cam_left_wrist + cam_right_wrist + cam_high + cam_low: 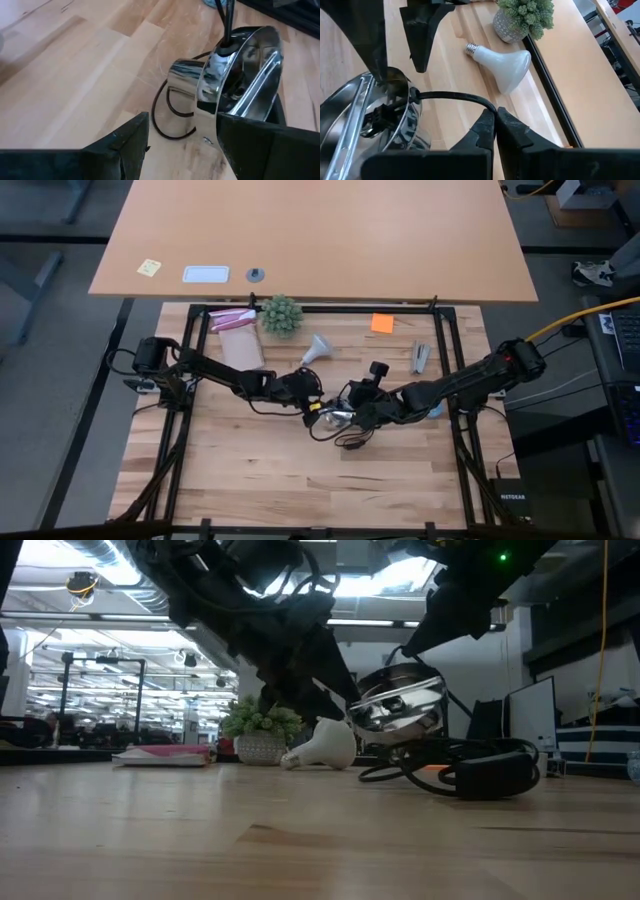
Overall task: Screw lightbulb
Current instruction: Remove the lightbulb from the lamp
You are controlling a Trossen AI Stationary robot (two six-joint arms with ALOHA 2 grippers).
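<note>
Wood: we work over a pale plank table point(250, 470) with a black frame around it.
Lightbulb: we see the white lightbulb point(501, 66) lying on its side on the planks, its screw base pointing to one side of the little green plant point(522, 17), which stands just beside it; neither gripper touches it. From above, the bulb point(316, 350) lies near the table's far edge, apart from both grippers.
Socket: we see the shiny metal socket point(235, 85) hanging tilted in the air above mid-table, its black cord point(455, 96) leaving its back and looping on the wood.
Left gripper: our left gripper point(182, 137) sits right at the socket with its fingers half open, one finger point(125, 145) on each side of the chrome rim; we cannot tell whether they press on it.
Right gripper: our right gripper point(495, 127) is clenched, its two fingertips pressed together at the black cord just behind the socket.
Elsewhere: an orange note point(382, 323) lies on the planks near the far edge.
</note>
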